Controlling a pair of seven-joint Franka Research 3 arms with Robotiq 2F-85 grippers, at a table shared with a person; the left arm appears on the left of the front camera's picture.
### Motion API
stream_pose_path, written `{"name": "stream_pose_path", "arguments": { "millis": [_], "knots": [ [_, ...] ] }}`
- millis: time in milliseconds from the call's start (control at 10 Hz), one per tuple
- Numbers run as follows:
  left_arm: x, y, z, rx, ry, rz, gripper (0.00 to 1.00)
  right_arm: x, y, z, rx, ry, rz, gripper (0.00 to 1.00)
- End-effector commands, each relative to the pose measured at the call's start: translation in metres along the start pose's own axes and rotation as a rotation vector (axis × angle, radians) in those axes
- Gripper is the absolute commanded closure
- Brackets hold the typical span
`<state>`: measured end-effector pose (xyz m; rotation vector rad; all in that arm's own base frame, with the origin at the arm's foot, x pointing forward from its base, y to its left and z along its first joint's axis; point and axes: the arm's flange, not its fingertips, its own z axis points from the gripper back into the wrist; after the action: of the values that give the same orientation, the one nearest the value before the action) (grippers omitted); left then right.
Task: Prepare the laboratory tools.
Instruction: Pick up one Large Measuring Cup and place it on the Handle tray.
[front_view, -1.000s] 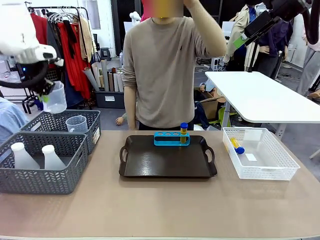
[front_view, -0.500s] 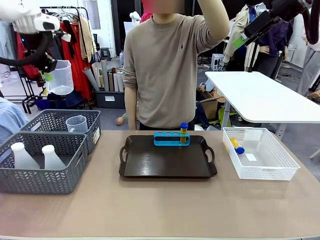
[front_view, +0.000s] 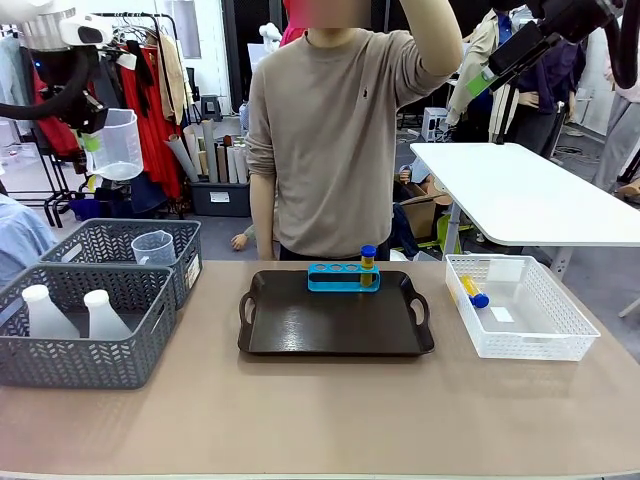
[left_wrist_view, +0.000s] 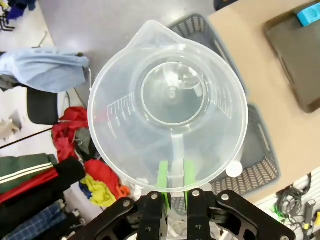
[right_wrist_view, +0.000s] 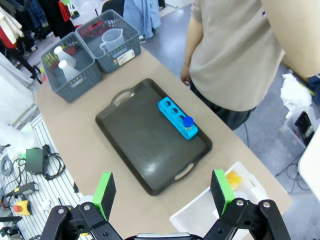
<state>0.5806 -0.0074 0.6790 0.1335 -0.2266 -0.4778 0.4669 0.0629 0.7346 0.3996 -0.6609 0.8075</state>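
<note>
**Left gripper** (left_wrist_view: 172, 182): clenched on the handle of a clear measuring beaker (left_wrist_view: 167, 105), with a green pad on either side of the handle strip. The mouth faces the wrist, so the beaker hangs upright. It looks empty. It is held high above the grey baskets, at 10 o'clock from the tray (front_view: 335, 330), probably for clearance before a carry across.

**Right gripper** (right_wrist_view: 162, 192): released, pads wide apart, nothing between them. It is raised at 1 o'clock from the tray, out of the working path.

**Counter** (front_view: 330, 410), in stock:
- Far grey basket (front_view: 120, 228), 9 o'clock: a second beaker (front_view: 152, 247).
- Near grey basket (front_view: 80, 350), 8 o'clock: two white flasks (front_view: 45, 310), upright.
- Tray, centre: a blue tube rack (front_view: 340, 277) at its 12 o'clock edge, with one capped tube (front_view: 368, 262) seated in it and the other holes free.
- White basket (front_view: 560, 335), 3 o'clock: a loose tube (front_view: 473, 292) lying flat, apparently awaiting racking.
</note>
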Motion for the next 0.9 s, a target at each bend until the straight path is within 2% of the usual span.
{"name": "stream_pose_path", "arguments": {
  "millis": [0, 200, 400, 800],
  "knots": [
    [-0.001, -0.002, 0.000, 0.003, -0.006, -0.002, 1.00, 0.000, 0.000, 0.001, -0.001, -0.002, 0.002, 0.00],
    [0.001, -0.001, -0.001, -0.001, 0.001, -0.002, 1.00, 0.000, 0.000, 0.001, -0.001, -0.002, 0.002, 0.00],
    [0.003, -0.016, 0.051, -0.042, -0.048, -0.100, 1.00, 0.000, 0.000, 0.001, -0.001, -0.002, 0.002, 0.00],
    [0.007, -0.056, 0.125, -0.067, -0.071, -0.265, 1.00, 0.000, 0.000, 0.001, -0.001, -0.002, 0.002, 0.00]
  ]
}}
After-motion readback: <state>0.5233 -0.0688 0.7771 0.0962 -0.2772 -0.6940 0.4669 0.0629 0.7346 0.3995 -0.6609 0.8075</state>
